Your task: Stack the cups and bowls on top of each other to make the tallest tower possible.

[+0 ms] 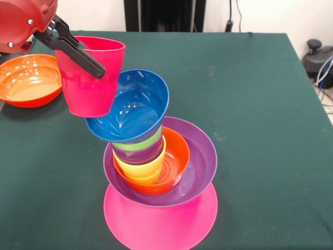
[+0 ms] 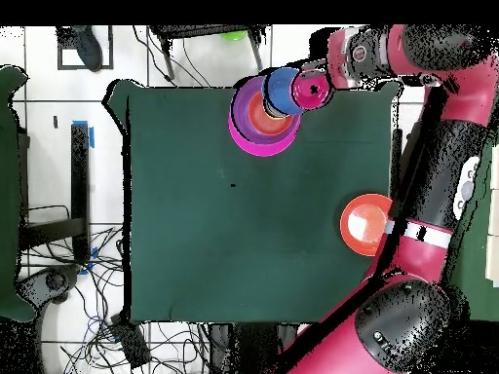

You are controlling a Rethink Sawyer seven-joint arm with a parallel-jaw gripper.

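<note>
My gripper (image 1: 92,63) is shut on the rim of the red cup (image 1: 89,86), holding it in the air, slightly tilted, just left of the tower. The tower stands on the upturned pink bowl (image 1: 161,221). On it sits the purple bowl (image 1: 200,164), which holds the small orange bowl (image 1: 178,156). Nested yellow (image 1: 139,169), purple (image 1: 139,154) and light green (image 1: 143,145) cups rise from it. The blue bowl (image 1: 132,107) rests on top, tipped toward the red cup. In the overhead view the red cup (image 2: 312,93) hangs beside the blue bowl (image 2: 282,90).
The large orange bowl (image 1: 28,80) sits upright on the green tablecloth (image 1: 260,104) at the left edge, also seen as the orange bowl (image 2: 365,224) near the arm in the overhead view. The arm (image 2: 439,127) runs along that table side.
</note>
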